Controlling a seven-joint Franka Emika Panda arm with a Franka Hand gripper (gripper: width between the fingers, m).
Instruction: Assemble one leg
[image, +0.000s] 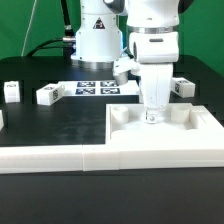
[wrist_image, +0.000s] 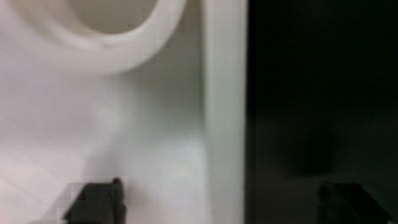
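White, chunky and marker-tagged, the small plastic leg lies loose on the black worktop near my gripper, whose empty jaws gape astride the rear rim of the large flat white panel, I'd guess to shift it.

Marker board flat at the black table's far side, green backdrop behind.

Exterior view faces the arm across the table; wrist view sits close over the shared white panel.
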